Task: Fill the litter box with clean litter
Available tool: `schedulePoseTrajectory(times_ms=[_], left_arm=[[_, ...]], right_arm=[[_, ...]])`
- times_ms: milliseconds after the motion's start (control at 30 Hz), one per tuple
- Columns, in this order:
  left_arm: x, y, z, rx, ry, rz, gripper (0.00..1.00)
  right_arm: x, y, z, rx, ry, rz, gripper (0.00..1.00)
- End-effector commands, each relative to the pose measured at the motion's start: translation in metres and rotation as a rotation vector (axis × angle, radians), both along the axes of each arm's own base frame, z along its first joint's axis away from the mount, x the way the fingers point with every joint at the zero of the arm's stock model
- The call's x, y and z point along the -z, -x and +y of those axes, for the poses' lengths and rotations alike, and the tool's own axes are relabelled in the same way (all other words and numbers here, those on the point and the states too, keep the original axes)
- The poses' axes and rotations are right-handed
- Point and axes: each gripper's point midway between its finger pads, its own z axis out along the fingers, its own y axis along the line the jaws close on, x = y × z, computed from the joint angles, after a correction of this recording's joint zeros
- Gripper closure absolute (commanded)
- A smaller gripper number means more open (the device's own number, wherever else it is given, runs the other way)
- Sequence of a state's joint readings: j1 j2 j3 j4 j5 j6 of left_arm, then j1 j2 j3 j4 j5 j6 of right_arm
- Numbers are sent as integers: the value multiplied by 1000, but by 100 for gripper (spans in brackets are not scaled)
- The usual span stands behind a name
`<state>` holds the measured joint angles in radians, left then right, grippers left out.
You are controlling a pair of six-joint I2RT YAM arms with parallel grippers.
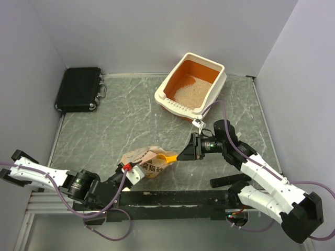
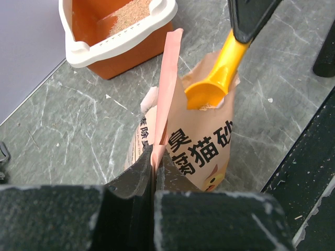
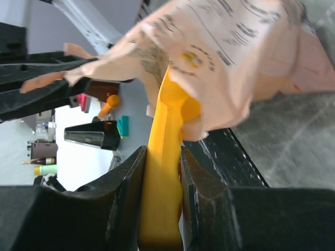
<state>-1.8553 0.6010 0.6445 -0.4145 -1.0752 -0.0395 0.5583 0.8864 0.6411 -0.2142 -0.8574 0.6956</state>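
Note:
The litter box (image 1: 215, 66), cream outside and orange inside, stands at the back of the table, with a patch of pale clean litter (image 1: 192, 90) on its floor. A peach-pink printed bag (image 1: 145, 158) stands at the front middle. My left gripper (image 2: 155, 157) is shut on the bag's pink top flap. My right gripper (image 3: 162, 157) is shut on the handle of a yellow-orange scoop (image 3: 166, 125), and the scoop's bowl (image 2: 207, 94) sits in the bag's open mouth. The litter box (image 2: 112, 46) lies beyond the bag in the left wrist view.
A black case (image 1: 78, 89) lies at the back left corner. A black rail (image 1: 172, 198) runs along the near edge between the arm bases. Grey walls close in the table on three sides.

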Motion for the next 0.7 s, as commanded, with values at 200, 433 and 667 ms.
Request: schedulePoseTrajectory(times_ms=[200, 433, 667], left_arm=[[-16, 3, -1, 3, 65, 18, 99], [-16, 5, -1, 11, 68, 23, 99], [-22, 3, 5, -1, 105, 27, 99]], right_arm=[[4, 6, -7, 58, -55, 57, 100], [10, 5, -6, 134, -190, 161, 100], [9, 2, -11, 212, -329, 158, 100]])
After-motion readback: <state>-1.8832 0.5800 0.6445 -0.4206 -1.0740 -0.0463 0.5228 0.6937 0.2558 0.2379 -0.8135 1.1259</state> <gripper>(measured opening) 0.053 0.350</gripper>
